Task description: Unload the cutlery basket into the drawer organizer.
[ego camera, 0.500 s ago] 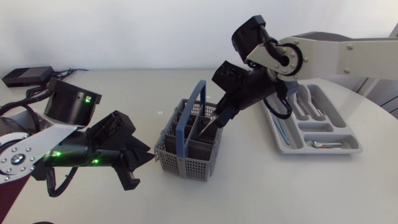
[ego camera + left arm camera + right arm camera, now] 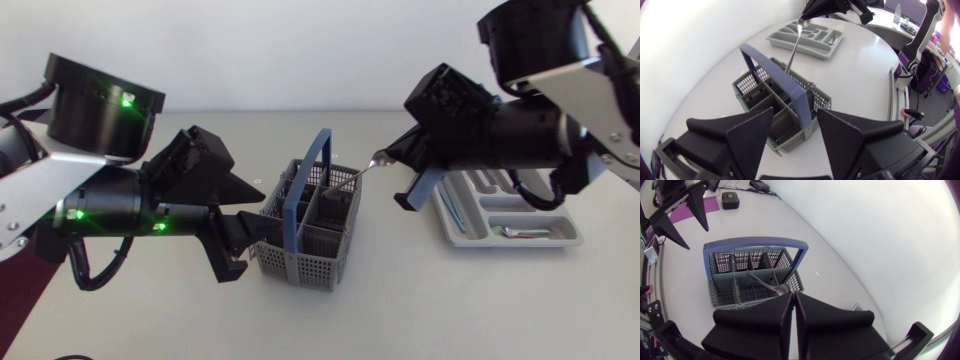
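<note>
Between the two wedge fingers of the right gripper (image 2: 791,296), pressed almost flat together, sits the bowl end of a spoon (image 2: 765,281), pinched from both sides. Its handle slants down and away from the fingertips toward the cutlery basket (image 2: 300,240). The lower tip is at about rim height over a compartment on the organizer's side; whether it has cleared the rim I cannot tell. The drawer organizer (image 2: 572,236) lies on the opposite side of that gripper from the basket, partly under the right arm. This arm is by far the nearer one to it, and the carry would run roughly along the spoon's own long axis, away from the basket. The left gripper (image 2: 245,232) hangs wide open and empty, just beside the basket's near end.
</note>
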Controlling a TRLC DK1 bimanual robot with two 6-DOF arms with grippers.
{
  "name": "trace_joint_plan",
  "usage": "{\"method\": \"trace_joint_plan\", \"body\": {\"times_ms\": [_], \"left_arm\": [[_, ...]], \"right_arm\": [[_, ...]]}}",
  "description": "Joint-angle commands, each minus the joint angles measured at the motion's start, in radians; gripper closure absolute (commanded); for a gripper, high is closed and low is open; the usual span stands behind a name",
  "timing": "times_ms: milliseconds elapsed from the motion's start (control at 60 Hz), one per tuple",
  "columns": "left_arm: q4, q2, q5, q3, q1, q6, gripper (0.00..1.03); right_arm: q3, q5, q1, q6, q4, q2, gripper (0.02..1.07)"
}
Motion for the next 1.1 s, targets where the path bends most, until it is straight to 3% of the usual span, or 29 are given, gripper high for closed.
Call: {"method": "trace_joint_plan", "body": {"times_ms": [0, 383, 617, 867, 1083], "left_arm": [[0.005, 0.006, -0.019, 0.053, -0.028, -0.026, 0.35], [0.008, 0.127, -0.032, 0.202, -0.135, 0.045, 0.20], [-0.041, 0.228, -0.013, 0.325, -0.169, 0.090, 0.17], [-0.109, 0.286, 0.074, 0.420, -0.174, 0.088, 0.18], [-0.147, 0.297, 0.134, 0.455, -0.172, 0.085, 0.30]], "right_arm": [[-0.040, 0.010, -0.018, -0.036, 0.004, -0.066, 1.02], [-0.121, -0.097, -0.072, -0.146, -0.019, -0.298, 1.02], [-0.129, -0.164, -0.072, -0.189, -0.012, -0.371, 1.02], [-0.151, -0.243, -0.066, -0.211, 0.010, -0.413, 1.02], [-0.174, -0.264, -0.055, -0.223, 0.034, -0.430, 1.02]]}}
